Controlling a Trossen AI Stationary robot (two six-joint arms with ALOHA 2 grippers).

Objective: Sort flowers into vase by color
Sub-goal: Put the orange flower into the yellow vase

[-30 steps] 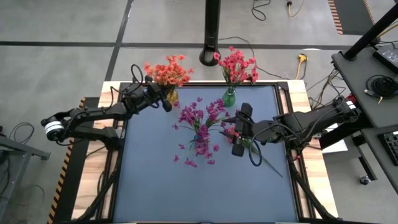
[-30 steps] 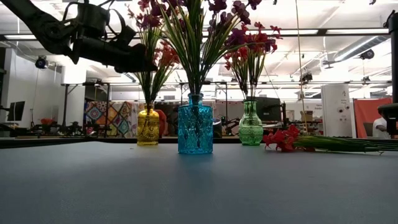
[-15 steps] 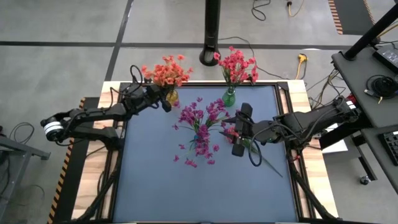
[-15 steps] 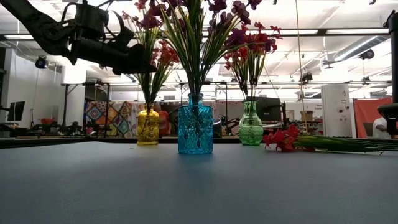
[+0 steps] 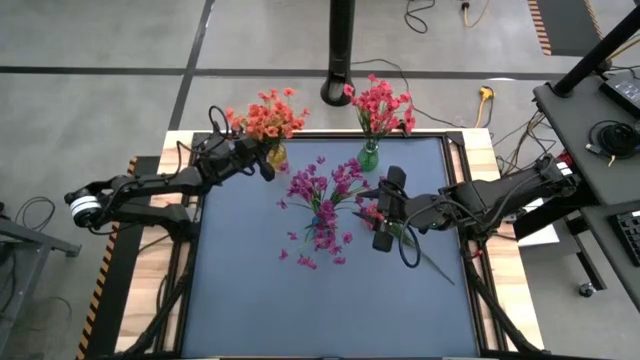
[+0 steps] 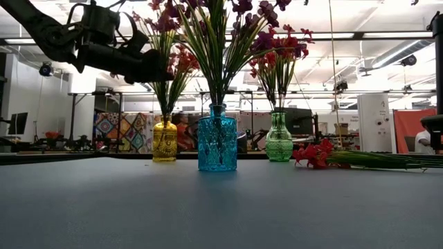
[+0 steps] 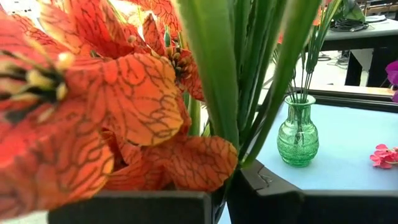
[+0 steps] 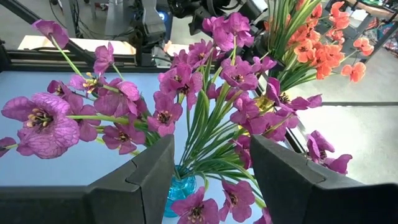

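Workshop floor, grey concrete, surrounds a blue-topped table (image 5: 250,290) with wooden side strips.

Item 1: yellow vase (image 6: 165,140), far left of the table, holding orange flowers (image 5: 268,114).

Item 2: blue vase (image 6: 217,139), mid-table, holding purple flowers (image 8: 168,93).

Item 3: green vase (image 6: 279,137), far edge, right of centre, holding red-pink flowers (image 5: 382,104).

Item 4: loose red-pink sprig (image 6: 315,153), lying flat on the table to the right of the blue vase, stem trailing toward the near right. Not yet sorted.

Item 5: left gripper (image 5: 268,166), raised just beside the orange bunch above the yellow vase. Fingers fully shut; the left wrist view shows green stems passing right at them, but whether a stem is actually pinched cannot be told.

Item 6: right gripper (image 5: 383,210), over the table just right of the blue vase and above the loose sprig. Fingers part-way apart with nothing between them; the purple blooms lie beyond the fingers.

Risks, as judged:
- Left arm drawing away with a stem or leaf snagged could tip the yellow vase or drag the bunch out.
- Right gripper sits close to the purple blooms; a sideways move could brush them and rock the blue vase.
- Thin stem lying flat may slip from the fingers when picked up.
- Carrying the sprig to the green vase risks knocking the blooms already in it.
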